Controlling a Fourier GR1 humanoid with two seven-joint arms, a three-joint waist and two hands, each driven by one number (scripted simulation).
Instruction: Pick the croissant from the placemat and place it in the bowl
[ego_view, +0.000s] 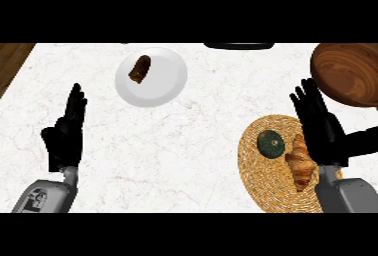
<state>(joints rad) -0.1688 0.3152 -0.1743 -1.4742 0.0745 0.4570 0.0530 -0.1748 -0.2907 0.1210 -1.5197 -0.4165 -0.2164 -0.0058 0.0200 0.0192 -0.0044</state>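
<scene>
1. We see one croissant (298, 161) lying on the one woven placemat (266, 192), beside a dark green round thing (271, 144); our right hand (319, 125) partly covers it.
2. We judge the croissant light, soft and flaky, easily crushed; we would take it across its thick middle.
3. Our right hand's fingers are straight and released, holding nothing.
4. Our left hand (65, 132) rests open near the left edge, fingers up.
5. One wooden bowl (347, 72) waits beyond the placemat; one white plate (166, 82) carries one brown piece of food (139, 69).
</scene>
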